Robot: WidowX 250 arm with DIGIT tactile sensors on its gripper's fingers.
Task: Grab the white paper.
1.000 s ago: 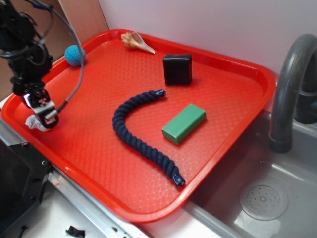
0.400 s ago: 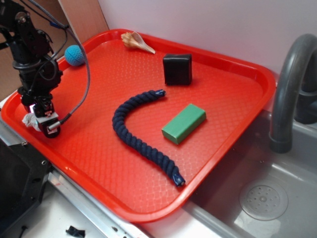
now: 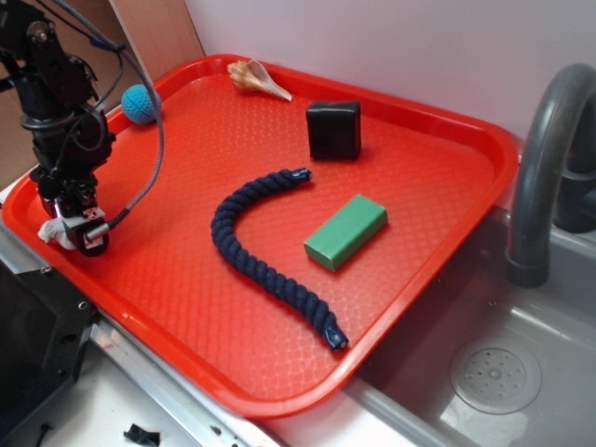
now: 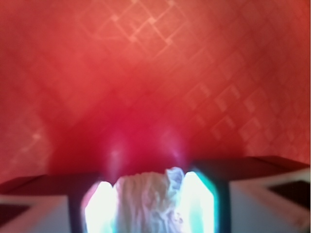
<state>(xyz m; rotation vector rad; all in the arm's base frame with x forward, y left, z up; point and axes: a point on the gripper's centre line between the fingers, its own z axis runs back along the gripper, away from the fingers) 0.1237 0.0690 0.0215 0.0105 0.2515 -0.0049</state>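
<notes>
The white paper [image 3: 49, 231] is a small crumpled wad at the left edge of the red tray [image 3: 503, 149]. My gripper [image 3: 71, 231] points down over it at tray level. In the wrist view the wrinkled paper [image 4: 146, 201] fills the gap between my two bright fingers [image 4: 100, 206], which press on both of its sides just above the tray floor. The gripper is shut on the paper.
On the tray lie a blue ball [image 3: 140, 102], a tan seashell [image 3: 258, 78], a black box [image 3: 333, 129], a dark blue rope [image 3: 251, 256] and a green block [image 3: 345, 231]. A grey faucet [image 3: 545, 168] and a sink [image 3: 494, 372] are at the right.
My gripper has come down and shifted slightly left over the paper, and its jaws have closed on the wad. The other things have not moved.
</notes>
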